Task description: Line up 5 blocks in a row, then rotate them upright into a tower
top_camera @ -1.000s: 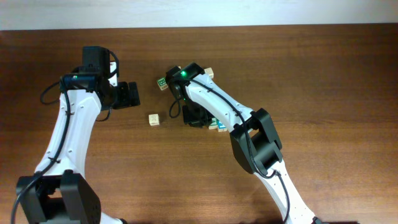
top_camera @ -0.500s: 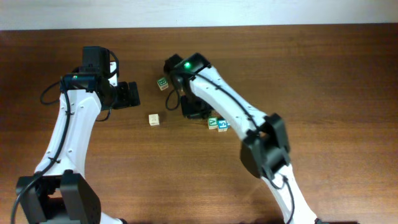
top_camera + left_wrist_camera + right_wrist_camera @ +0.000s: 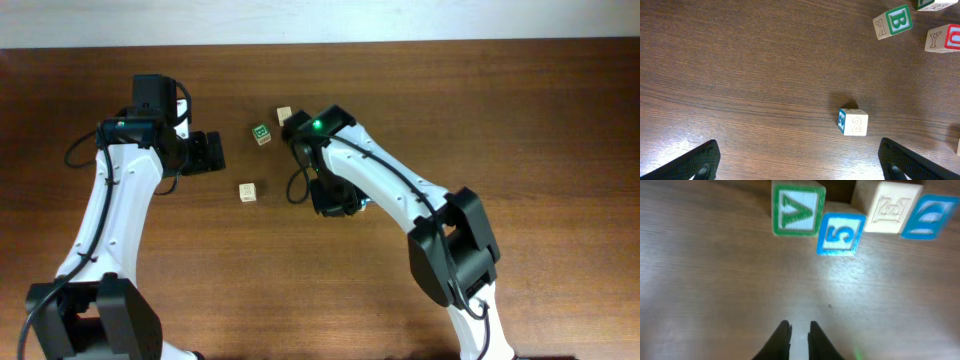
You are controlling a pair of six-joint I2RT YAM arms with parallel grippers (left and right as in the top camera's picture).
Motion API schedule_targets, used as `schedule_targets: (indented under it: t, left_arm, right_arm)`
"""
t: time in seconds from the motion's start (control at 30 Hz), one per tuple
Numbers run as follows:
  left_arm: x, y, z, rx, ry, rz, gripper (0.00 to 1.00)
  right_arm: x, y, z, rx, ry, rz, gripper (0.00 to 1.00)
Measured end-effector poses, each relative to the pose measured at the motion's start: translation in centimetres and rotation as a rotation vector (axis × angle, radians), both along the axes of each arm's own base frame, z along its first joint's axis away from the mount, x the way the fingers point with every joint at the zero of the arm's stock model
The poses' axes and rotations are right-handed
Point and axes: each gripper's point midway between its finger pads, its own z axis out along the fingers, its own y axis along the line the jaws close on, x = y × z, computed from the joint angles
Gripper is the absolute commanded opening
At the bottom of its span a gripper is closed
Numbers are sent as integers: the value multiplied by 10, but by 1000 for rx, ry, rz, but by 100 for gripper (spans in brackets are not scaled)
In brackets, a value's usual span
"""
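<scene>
Four of the five in one row under the right arm: small wooden cube with green "V", just beside it a blue-framed wooden cube with "5", then a pale natural-wood cube with faint print, and at the end a blue-faced wooden cube. Stand close together, printed faces toward the wrist camera, probably to be turned one after another without long travel. Fifth one well apart, on the left side: pale wooden cube with "2" and a blue side face, alone on the dark wooden bench.

Right end effector closed on nothing, tips almost together, in front of the row. Seems better suited to nudging than to grasping. Left end effector wide open and empty, aimed toward the "2" cube, seemingly ready to take it.

Not for turning, further off: green "B" wooden cube and red-faced wooden cube.
</scene>
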Motion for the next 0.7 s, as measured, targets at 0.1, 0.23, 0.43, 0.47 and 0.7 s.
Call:
schedule_targets:
  t: [0.1,0.23,0.43,0.47,0.7]
  left_arm:
    - [0,0,0,0,0,0,99]
    - [0,0,0,0,0,0,99]
    - [0,0,0,0,0,0,99]
    - [0,0,0,0,0,0,99]
    - [0,0,0,0,0,0,99]
  right_arm:
    - [-1,-1,-13,-5,-6,-34,11]
    - [0,-2,-29,-1,-18,-63,11]
    - [0,-22,-48,-18,3,-124,12]
    - [3,-24,-48,-15,0,-132,12]
    - [14,-24,-50,11,-33,-141,12]
